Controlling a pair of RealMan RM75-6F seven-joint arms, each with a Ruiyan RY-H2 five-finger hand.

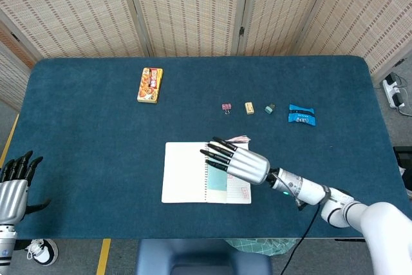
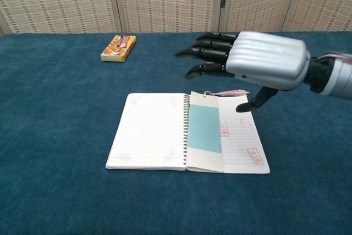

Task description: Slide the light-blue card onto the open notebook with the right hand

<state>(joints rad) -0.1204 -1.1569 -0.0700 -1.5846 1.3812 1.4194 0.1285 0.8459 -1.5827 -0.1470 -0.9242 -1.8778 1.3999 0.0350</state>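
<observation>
The light-blue card (image 2: 205, 129) lies flat on the right page of the open notebook (image 2: 148, 133), just beside the spiral binding; in the head view the card (image 1: 217, 177) shows partly under my hand. My right hand (image 2: 258, 60) hovers raised above the notebook's far right part, fingers spread and pointing left, holding nothing. Seen from the head camera, the right hand (image 1: 239, 160) covers the notebook (image 1: 183, 172) at its upper right. My left hand (image 1: 13, 188) hovers over the table's front left corner, fingers apart and empty.
A snack box (image 1: 150, 85) lies at the back left. A pink clip (image 1: 226, 107), a tan eraser (image 1: 249, 108), a small green piece (image 1: 270, 108) and a blue packet (image 1: 301, 116) line the back right. A pink tassel (image 2: 231, 93) pokes from the notebook's top.
</observation>
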